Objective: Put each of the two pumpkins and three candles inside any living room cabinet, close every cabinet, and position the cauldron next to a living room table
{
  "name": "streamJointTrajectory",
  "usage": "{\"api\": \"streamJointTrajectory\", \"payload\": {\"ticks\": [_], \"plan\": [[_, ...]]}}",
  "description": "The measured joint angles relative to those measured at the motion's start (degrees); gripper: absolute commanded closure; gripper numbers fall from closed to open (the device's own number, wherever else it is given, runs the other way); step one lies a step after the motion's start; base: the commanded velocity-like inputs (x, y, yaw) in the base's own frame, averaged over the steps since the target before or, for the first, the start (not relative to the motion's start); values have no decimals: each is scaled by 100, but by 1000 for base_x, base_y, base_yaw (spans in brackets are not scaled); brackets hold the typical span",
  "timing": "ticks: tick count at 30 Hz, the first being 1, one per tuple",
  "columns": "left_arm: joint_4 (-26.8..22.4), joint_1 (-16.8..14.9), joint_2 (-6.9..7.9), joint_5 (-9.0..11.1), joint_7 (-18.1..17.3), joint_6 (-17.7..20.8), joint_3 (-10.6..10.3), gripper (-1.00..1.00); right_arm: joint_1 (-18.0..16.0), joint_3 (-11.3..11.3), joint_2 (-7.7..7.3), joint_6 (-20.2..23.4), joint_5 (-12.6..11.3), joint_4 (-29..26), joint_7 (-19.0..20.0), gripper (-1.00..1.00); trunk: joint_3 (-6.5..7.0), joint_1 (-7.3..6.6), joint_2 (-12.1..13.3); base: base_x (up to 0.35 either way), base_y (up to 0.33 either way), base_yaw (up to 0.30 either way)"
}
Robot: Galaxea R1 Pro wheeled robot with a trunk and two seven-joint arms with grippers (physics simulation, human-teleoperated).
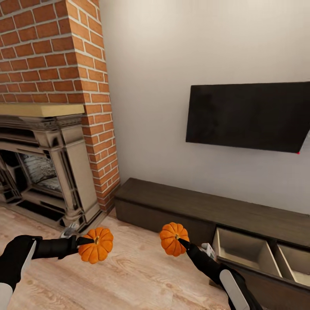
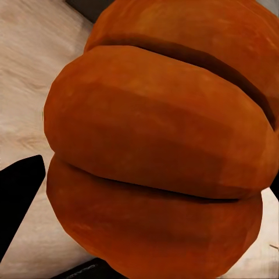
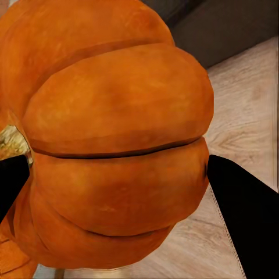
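- Nearest, the left hand (image 1: 82,246) is closed on the left pumpkin (image 1: 96,245), and holds it in the air above the wooden floor (image 1: 129,275). In the left wrist view this pumpkin (image 2: 157,145) is very close, with one dark finger (image 2: 17,197) at its side.
- A little to the right, the right hand (image 1: 184,245) is closed on the right pumpkin (image 1: 174,239), also above the floor. In the right wrist view the black fingers (image 3: 247,221) press this pumpkin (image 3: 110,145) from both sides, across the ribs.
- I judge the pumpkins to be light, hard and smooth. They are round, so they can slip or turn; a grip across the widest part, with the fingers in the grooves, seems the safest.
- Farther, at the right, the low dark cabinet (image 1: 181,202) stands along the wall, and its drawer (image 1: 247,252) is pulled out, with pale compartments open from above.
- At the far left is the brick fireplace (image 1: 56,129); on the far wall above the cabinet hangs a black screen (image 1: 249,114).
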Motion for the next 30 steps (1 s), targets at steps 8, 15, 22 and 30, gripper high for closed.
{"api": "streamJointTrajectory", "payload": {"ticks": [8,15,22,30], "plan": [[0,-2,-6,26,248,6,5,100,0,18,-7,15,31,-4,-35,100,181,-176,321,0,0,-250],[0,0,-6,21,264,4,5,100,0,-9,-36,34,25,-26,-8,100,338,-329,602,0,0,-252],[0,0,-6,10,265,2,4,100,1,-24,-45,67,21,-14,-22,100,476,-483,883,0,0,-265],[0,0,-9,35,264,13,7,100,0,-26,-46,76,-8,-9,-27,100,564,-659,1203,0,0,-128]]}}
